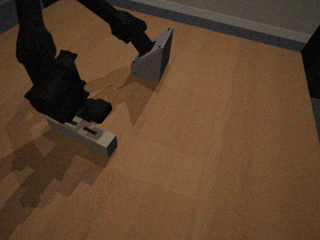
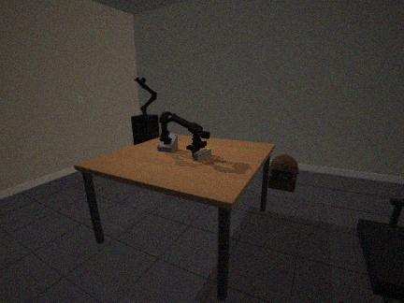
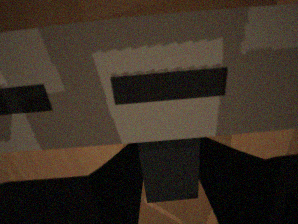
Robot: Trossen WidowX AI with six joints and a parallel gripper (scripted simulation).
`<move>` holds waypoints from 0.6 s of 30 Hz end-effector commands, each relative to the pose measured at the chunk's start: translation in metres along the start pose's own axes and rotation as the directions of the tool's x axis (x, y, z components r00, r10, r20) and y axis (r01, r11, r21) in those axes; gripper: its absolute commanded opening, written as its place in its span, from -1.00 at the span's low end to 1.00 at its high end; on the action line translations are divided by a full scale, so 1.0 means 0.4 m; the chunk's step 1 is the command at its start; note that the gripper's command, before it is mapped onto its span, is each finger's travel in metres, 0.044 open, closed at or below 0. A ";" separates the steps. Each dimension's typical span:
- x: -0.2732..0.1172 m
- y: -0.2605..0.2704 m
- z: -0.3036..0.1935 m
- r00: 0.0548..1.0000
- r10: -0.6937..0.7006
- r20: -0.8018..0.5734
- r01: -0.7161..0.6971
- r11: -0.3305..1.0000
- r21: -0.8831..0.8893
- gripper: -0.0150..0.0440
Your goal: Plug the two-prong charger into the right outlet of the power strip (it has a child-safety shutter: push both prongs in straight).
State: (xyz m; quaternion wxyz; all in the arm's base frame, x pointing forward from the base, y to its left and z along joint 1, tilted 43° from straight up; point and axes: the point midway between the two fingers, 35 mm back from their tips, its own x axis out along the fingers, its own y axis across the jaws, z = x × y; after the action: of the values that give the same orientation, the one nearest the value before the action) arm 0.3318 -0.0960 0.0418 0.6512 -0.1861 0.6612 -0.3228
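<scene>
The power strip (image 1: 107, 140) (image 2: 205, 153) (image 3: 267, 90) is a long light-grey block lying on the table. In the wrist view one dark outlet slot (image 3: 170, 86) is near the centre and another slot (image 3: 22, 99) is cut by the left edge. My gripper (image 3: 164, 140) is shut on the charger (image 3: 171, 172), a dark grey block. In the wrist view the charger's top end meets the strip's lower edge, just below the central slot. The prongs are hidden. In the top view the arm hides the fingertips and charger; the gripper is over the strip's left part.
The arm's light-grey wedge base (image 1: 151, 66) (image 2: 169, 144) stands on the table (image 1: 207, 155) (image 2: 154, 175) behind the strip. The arm's shadows fall across the strip and tabletop. A dark stand (image 2: 145, 128) with another arm is behind the table.
</scene>
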 end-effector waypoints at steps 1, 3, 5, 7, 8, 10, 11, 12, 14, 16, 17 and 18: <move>0.000 -0.003 0.020 1.000 0.001 0.022 -0.001 1.000 0.020 -0.49; 0.000 -0.003 0.019 1.000 0.001 0.022 -0.001 1.000 0.020 -0.49; 0.000 -0.003 0.018 1.000 0.001 0.022 -0.001 1.000 0.020 -0.49; 0.000 -0.003 0.018 1.000 0.001 0.022 -0.001 1.000 0.019 -0.49; 0.000 -0.003 0.017 1.000 0.001 0.022 -0.001 1.000 0.019 -0.49; 0.000 -0.003 0.017 1.000 0.001 0.021 -0.001 1.000 0.019 -0.49; 0.000 -0.003 0.017 1.000 0.001 0.021 -0.001 1.000 0.019 -0.49; 0.000 -0.003 0.016 1.000 0.001 0.021 -0.001 1.000 0.019 -0.49; 0.000 -0.003 0.016 1.000 0.001 0.021 -0.001 1.000 0.019 -0.49; 0.000 -0.003 0.015 1.000 0.001 0.021 -0.001 1.000 0.019 -0.49; 0.000 -0.003 0.015 1.000 0.001 0.021 -0.001 1.000 0.019 -0.49; 0.000 -0.003 0.014 1.000 0.001 0.021 -0.001 1.000 0.019 -0.49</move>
State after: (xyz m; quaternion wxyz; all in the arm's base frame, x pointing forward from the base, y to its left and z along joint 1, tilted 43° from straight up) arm 0.3317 -0.0960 0.0419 0.6516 -0.1859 0.6607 -0.3229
